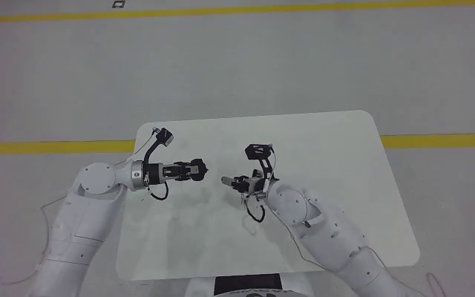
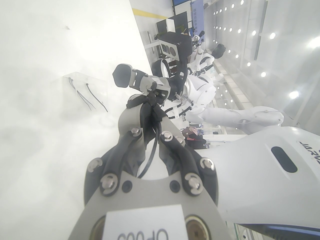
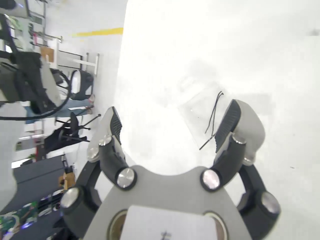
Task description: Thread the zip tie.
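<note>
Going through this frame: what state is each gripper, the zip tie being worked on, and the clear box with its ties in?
left gripper: shut on the zip tie.
right gripper: open, nothing between its fingers.
zip tie: clamped, strap bowing back between the left fingers; threaded or not, cannot tell.
spare zip ties: lying loose, unlooped, in the clear box.
clear box: resting on the table.

Over the white worktop point(image 1: 334, 163), left gripper point(image 1: 203, 168) holding a black zip tie point(image 2: 153, 151) faces right gripper point(image 1: 225, 180); clear plastic box point(image 2: 82, 88) lies nearby
</note>
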### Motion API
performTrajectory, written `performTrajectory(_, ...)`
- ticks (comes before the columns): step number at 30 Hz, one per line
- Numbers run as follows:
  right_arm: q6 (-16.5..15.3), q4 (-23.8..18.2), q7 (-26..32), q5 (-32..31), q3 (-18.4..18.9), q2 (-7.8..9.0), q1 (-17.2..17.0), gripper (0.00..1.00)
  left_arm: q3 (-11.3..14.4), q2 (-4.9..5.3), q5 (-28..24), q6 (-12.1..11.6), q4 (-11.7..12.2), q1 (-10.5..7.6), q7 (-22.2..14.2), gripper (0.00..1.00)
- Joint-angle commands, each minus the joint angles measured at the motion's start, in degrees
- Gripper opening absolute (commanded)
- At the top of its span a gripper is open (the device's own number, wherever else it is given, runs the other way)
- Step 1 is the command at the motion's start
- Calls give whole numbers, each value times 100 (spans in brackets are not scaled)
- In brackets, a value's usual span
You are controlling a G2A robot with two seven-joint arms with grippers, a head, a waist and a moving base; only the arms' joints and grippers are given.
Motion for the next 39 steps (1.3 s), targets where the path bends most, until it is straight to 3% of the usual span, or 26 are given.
performTrajectory(1,0,45,275,-349,13,-114,34,100,0,0,0,0,0,0,0,0)
performTrajectory(8,0,100,930,-1138,156,-583,-23,100,0,0,0,0,0,0,0,0)
performTrajectory(19,-15,105,903,-1145,153,-582,-29,100,0,0,0,0,0,0,0,0)
performTrajectory(26,0,-21,1202,-1936,9,-613,29,100,0,0,0,0,0,0,0,0)
performTrajectory(33,0,151,2314,-2840,-291,-922,511,100,0,0,0,0,0,0,0,0)
performTrajectory(39,0,326,2843,-3198,-199,-1233,529,100,0,0,0,0,0,0,0,0)
